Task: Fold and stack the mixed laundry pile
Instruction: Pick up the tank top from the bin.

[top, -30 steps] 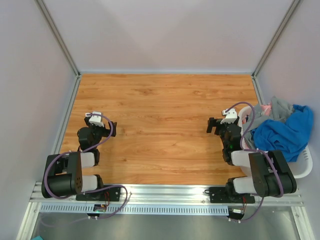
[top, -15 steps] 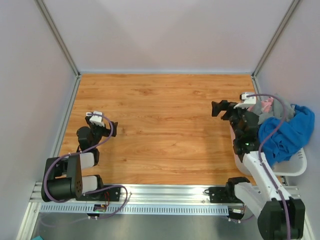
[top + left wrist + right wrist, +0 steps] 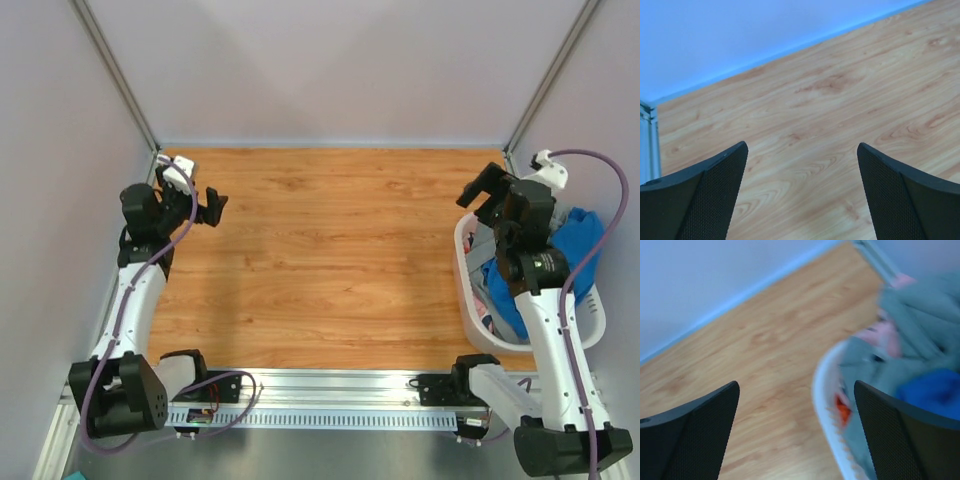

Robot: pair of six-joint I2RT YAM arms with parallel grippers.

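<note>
The laundry pile lies in a white slotted basket point(image 3: 463, 262) at the right edge of the wooden table. A bright blue garment point(image 3: 578, 238) lies on top. The blurred right wrist view shows the basket rim point(image 3: 824, 390), a grey garment point(image 3: 920, 310), a pink one point(image 3: 886, 338), the blue one point(image 3: 935, 390) and a bit of orange point(image 3: 842, 410). My right gripper point(image 3: 482, 195) point(image 3: 796, 384) is open and empty, raised over the basket's far left rim. My left gripper point(image 3: 214, 207) point(image 3: 801, 146) is open and empty, raised over bare wood at the far left.
Grey walls with metal posts point(image 3: 120, 85) close the table on three sides. An aluminium rail point(image 3: 330, 385) holding both arm bases runs along the near edge. The back wall's base point(image 3: 765, 55) shows in the left wrist view.
Both arms have lifted and reached toward the back. The right gripper swung right to above the basket rim; the left moved up to the far left. The basket now shows more fully.
</note>
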